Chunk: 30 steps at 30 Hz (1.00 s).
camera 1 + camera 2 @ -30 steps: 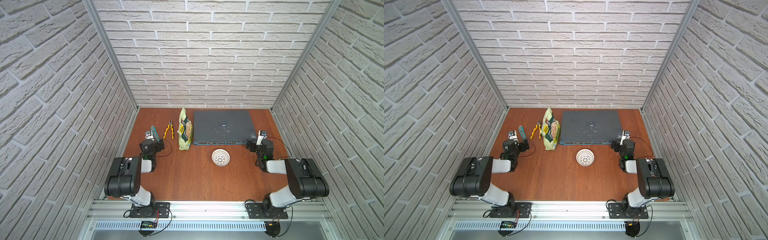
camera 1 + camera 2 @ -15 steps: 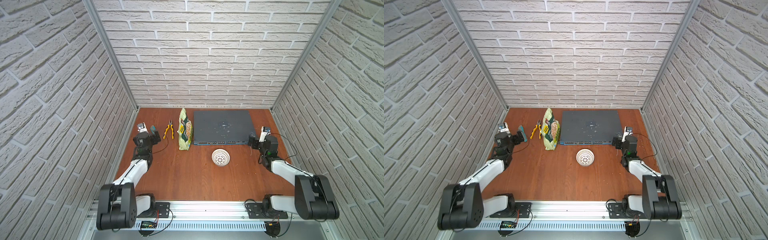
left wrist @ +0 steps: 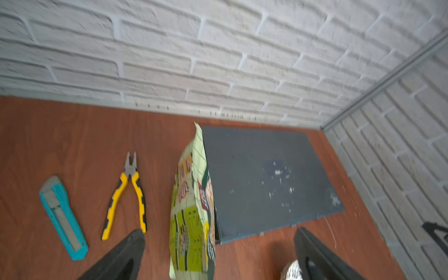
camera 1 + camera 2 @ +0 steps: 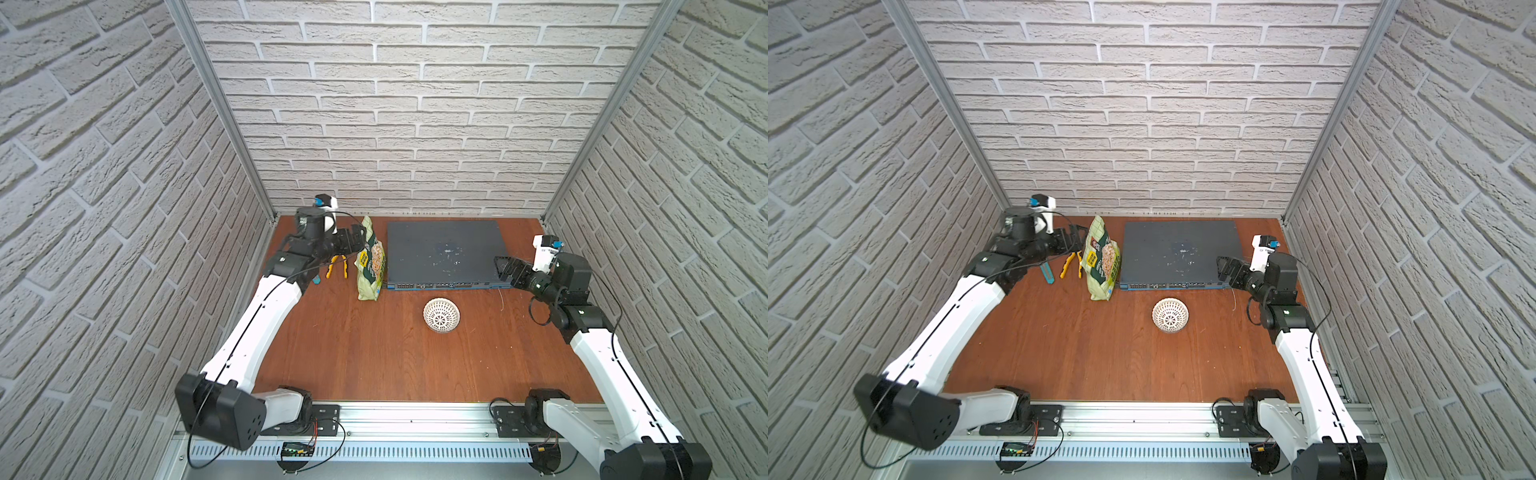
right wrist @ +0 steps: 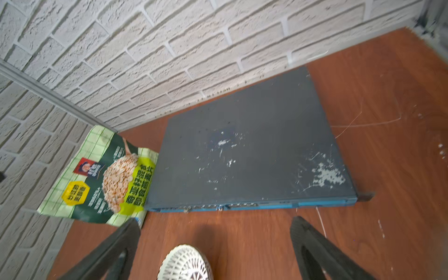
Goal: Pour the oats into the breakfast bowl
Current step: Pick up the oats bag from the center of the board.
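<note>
Oat pouch [image 4: 370,259] stands upright on its narrow edge on the table [image 4: 374,353], back left, its lower part pressed against the left side of a flat grey box [image 4: 444,253] that lies by the back wall; printed face turned toward the box. I see no loose oats, only the picture on the pack, so I take them to be inside. Bowl [image 4: 441,316] sits on the table in front of the box, near its front edge but apart from it, to the right of the pouch; both top views show its white lattice. Left gripper [image 4: 358,240] hangs at the top of the pouch, jaws spread wide. From its wrist camera the pouch [image 3: 194,213] stands between the two black fingers [image 3: 126,254] with table showing on each side, so I read no grip; from a top view I cannot tell whether a fingertip brushes the pack. Right gripper [image 4: 500,270] hovers over the front right corner of the box, jaws also wide and holding nothing; its wrist camera has the bowl [image 5: 185,263] low between the fingers and the pouch [image 5: 104,179] beyond. Yellow-handled pliers [image 4: 1071,264] and a teal knife [image 4: 1047,272] lie flat just left of the pouch, partly under the left arm in both top views
</note>
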{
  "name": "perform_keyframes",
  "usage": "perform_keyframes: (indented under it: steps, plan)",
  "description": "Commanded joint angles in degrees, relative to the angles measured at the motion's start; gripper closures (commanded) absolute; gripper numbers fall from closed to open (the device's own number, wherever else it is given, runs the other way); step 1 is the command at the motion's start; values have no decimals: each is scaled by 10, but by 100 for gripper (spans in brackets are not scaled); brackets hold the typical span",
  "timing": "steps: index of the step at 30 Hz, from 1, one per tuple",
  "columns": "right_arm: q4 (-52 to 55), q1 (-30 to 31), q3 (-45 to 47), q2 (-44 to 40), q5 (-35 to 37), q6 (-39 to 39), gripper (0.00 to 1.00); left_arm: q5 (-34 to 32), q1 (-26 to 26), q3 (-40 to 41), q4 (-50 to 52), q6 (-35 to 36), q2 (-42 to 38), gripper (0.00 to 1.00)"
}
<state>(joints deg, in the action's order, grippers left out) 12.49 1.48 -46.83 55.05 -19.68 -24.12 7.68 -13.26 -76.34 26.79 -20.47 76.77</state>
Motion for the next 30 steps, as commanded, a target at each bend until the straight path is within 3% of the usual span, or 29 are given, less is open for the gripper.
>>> perform_keyframes:
  steps: [1,4,8,12,18,25,30]
  plan:
    - [66,5,-21,-2,-42,-7,0,-38,1,-47,102,18,56,3]
    - [75,5,-20,-5,-41,-2,0,-53,1,-86,126,30,110,7]
    - [89,5,-23,-4,-34,5,0,-6,1,-135,150,40,171,26]
    - [95,5,-27,1,-21,7,0,38,0,-154,155,43,199,56]
    - [96,5,-27,5,-19,8,0,-10,1,-137,161,51,175,100]
    - [105,5,-27,6,-10,7,0,-87,3,-76,168,53,81,100]
    - [110,6,-28,8,-19,-8,0,-68,-7,-35,184,36,15,100]
